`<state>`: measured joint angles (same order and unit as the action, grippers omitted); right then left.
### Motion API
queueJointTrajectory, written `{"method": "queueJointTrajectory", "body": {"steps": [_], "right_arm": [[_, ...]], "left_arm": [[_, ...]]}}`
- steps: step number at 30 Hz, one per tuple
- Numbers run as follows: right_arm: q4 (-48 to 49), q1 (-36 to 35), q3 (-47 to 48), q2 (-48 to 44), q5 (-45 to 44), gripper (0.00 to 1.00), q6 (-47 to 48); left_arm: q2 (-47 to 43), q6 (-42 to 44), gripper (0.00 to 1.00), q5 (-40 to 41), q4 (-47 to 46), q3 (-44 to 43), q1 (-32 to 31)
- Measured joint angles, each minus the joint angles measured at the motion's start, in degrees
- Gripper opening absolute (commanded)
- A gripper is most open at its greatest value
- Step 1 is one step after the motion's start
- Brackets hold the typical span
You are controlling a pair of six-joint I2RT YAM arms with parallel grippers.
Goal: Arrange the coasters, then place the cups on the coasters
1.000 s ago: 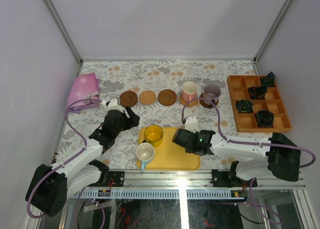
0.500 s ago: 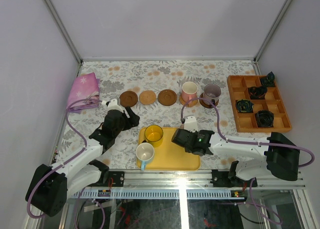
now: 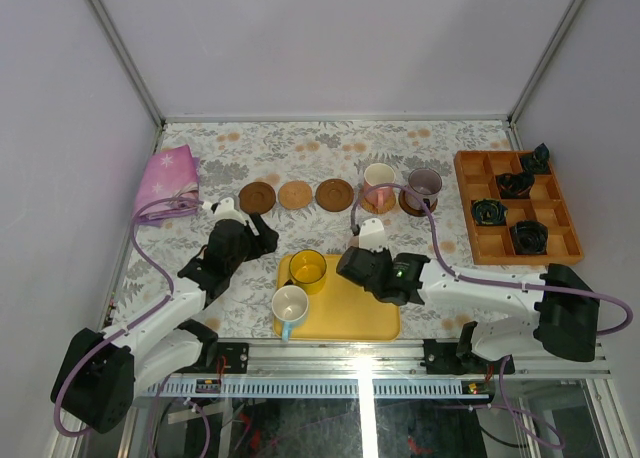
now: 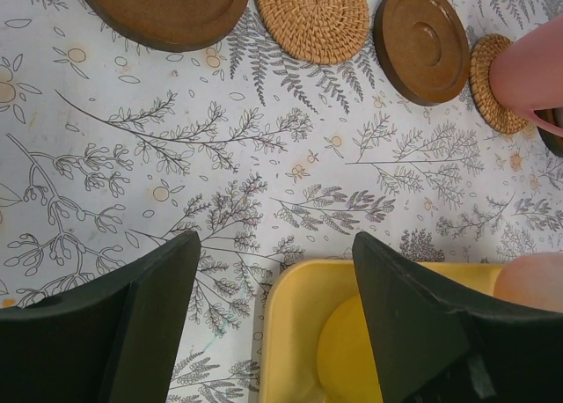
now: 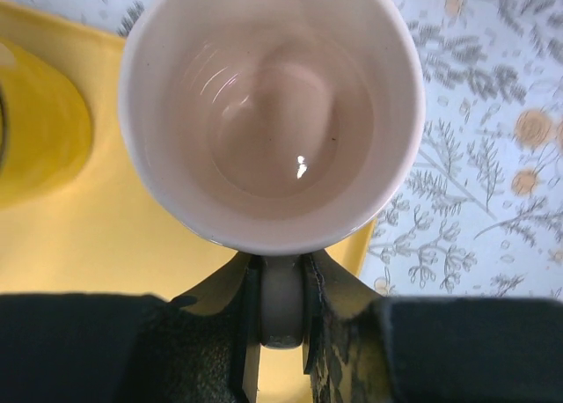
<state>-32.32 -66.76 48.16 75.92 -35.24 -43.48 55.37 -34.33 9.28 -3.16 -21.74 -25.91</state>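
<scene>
Pale pink cup (image 5: 268,113) gripped over the yellow tray (image 3: 350,316)

Left gripper (image 4: 274,245) hangs open over the table (image 4: 132,157) just beyond the tray's far left corner, facing three empty coasters (image 3: 296,194) in a row. Right gripper (image 5: 281,297) pinches the cup's handle above the tray's far right corner.

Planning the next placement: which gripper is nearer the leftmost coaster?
Left. The left gripper is just near-side of the leftmost coaster; the right gripper is over the yellow tray.

An upright pale pink cup (image 5: 268,113) is held by its handle in the right gripper (image 5: 281,289). Three bare coasters (image 4: 310,20) lie ahead of the left gripper (image 4: 274,245).
</scene>
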Motion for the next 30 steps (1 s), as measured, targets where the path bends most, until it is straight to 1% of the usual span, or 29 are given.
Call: {"method": "queueJointTrajectory", "body": {"steps": [6,12,17,20,30], "right_arm": [[5.3,1.0,3.1,0.3,-2.2,0.00,6.2],[13.6,7.1,4.7,3.9,-1.0,0.00,13.8],[18.8,12.6,8.9,9.8,1.3,0.00,18.8],[21.1,14.7,12.0,13.6,2.4,0.00,20.3],[23.6,20.3,25.3,27.8,7.3,0.00,20.2]], "left_arm": [[0.0,0.0,0.70,0.4,0.1,0.0,0.0],[0.0,0.0,0.70,1.3,0.2,0.0,0.0],[-0.3,0.1,0.70,2.5,0.5,0.0,0.0],[-0.4,0.4,0.70,3.2,0.5,0.0,0.0],[-0.4,0.7,0.70,3.9,0.7,0.0,0.0]]}}
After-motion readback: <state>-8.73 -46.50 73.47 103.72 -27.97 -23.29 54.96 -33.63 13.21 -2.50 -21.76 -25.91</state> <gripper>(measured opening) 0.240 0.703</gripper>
